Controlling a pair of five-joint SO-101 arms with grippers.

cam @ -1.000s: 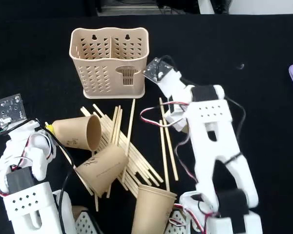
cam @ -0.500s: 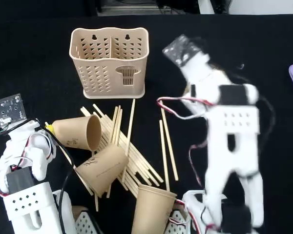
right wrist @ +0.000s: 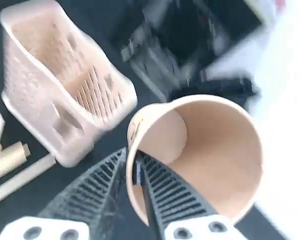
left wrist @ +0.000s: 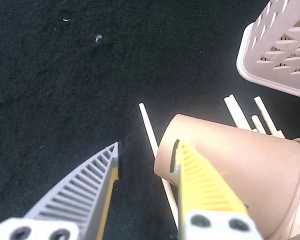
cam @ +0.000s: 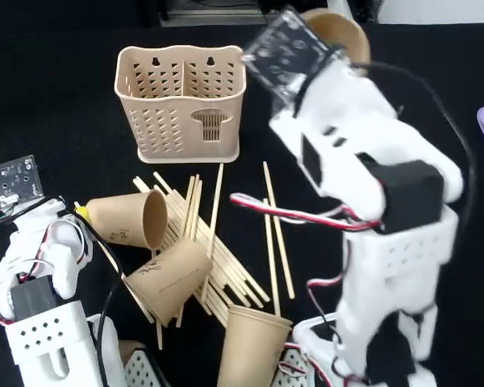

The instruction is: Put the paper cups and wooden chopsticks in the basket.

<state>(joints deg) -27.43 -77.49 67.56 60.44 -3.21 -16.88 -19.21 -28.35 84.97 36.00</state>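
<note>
Gripping a cup [right wrist: 205, 150] by its wall, right gripper [right wrist: 131, 155] is clamped on it, up high, far right of basket [cam: 181, 129]. Left gripper [left wrist: 146, 145] sits near left, jaws apart at lying cup [left wrist: 230, 160]. Chopsticks [cam: 214, 242] are scattered mid-table.

We count four paper cups for sure: first cup [cam: 125, 218] on its side, second cup [cam: 168, 278] on its side too, third cup [cam: 250, 347] at the near edge, fourth cup [cam: 339, 28] held high. A brown shape [cam: 131, 348] by the left arm's base might be a fifth; we cannot tell. One basket [cam: 181, 133], two compartments. The chopstick heap [cam: 192, 211] is too tangled for an exact count, well over ten, plus a loose pair [cam: 269, 242] beside it.
</note>
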